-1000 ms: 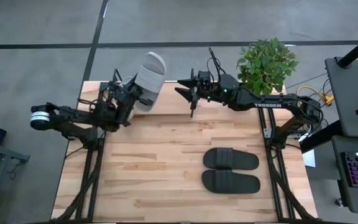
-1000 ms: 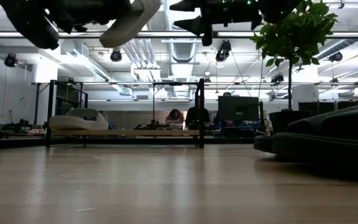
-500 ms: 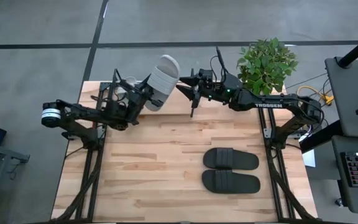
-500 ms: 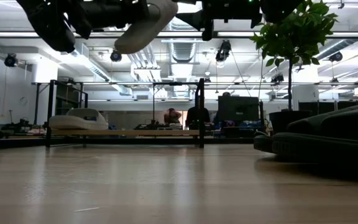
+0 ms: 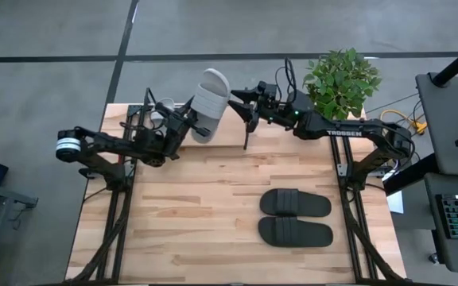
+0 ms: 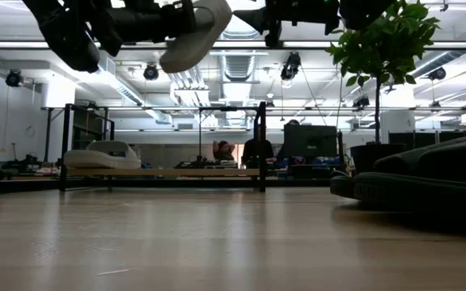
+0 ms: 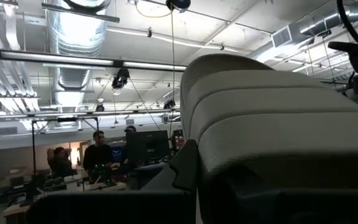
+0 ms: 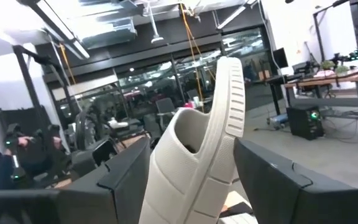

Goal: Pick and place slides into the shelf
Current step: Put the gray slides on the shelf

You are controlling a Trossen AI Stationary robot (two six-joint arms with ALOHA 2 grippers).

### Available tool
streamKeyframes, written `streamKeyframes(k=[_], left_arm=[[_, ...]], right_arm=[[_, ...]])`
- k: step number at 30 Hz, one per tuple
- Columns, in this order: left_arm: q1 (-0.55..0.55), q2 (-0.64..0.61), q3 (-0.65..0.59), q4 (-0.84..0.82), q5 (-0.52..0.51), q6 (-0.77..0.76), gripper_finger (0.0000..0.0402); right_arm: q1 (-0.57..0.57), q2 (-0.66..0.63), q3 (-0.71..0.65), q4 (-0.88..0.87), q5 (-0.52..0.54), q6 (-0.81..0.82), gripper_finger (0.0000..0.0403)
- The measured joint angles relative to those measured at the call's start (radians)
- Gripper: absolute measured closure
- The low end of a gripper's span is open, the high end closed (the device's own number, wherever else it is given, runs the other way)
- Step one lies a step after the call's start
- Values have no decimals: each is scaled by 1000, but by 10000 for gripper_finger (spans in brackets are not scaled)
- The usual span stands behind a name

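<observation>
Left pincer [image 5: 183,125] is clamped shut on a light grey slide [image 5: 207,105], holding it high off the desk [image 5: 213,206], above the shelf [image 6: 162,171] at the desk's far edge. In the low view the slide hangs tilted, well above the shelf's top rods. Right pincer [image 5: 245,103] sits just beside the raised slide on its plant side, fingers about half open; in the right wrist view the slide stands between its two fingers [image 8: 272,186], strap side facing the camera. Can't tell if the fingers touch it yet.

Second light grey slide [image 6: 102,155] is already lying on the shelf board, near the shelf's left end in the low view. The two black slides [image 5: 295,216] lie side by side on the desk, well apart from the shelf, toward the desk's near edge, untouched.

Step looks like a mid-air handover or re-grip of the second grey slide before shelving. Next move likely needs the right pincer to close on the slide before the left lets go, then a lowering onto the shelf board beside its mate. Risk: slide slips if release comes early.
</observation>
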Motion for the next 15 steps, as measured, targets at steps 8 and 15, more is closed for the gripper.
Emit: streamKeyframes(k=[8, 15], left_arm=[[-6, -7, -2, -3, 26, -1, 401], [-15, -16, -2, -9, 63, -2, 401]], right_arm=[[-28, -2, 4, -34, -3, -10, 179], [-46, -1, 4, -43, -3, -9, 179]])
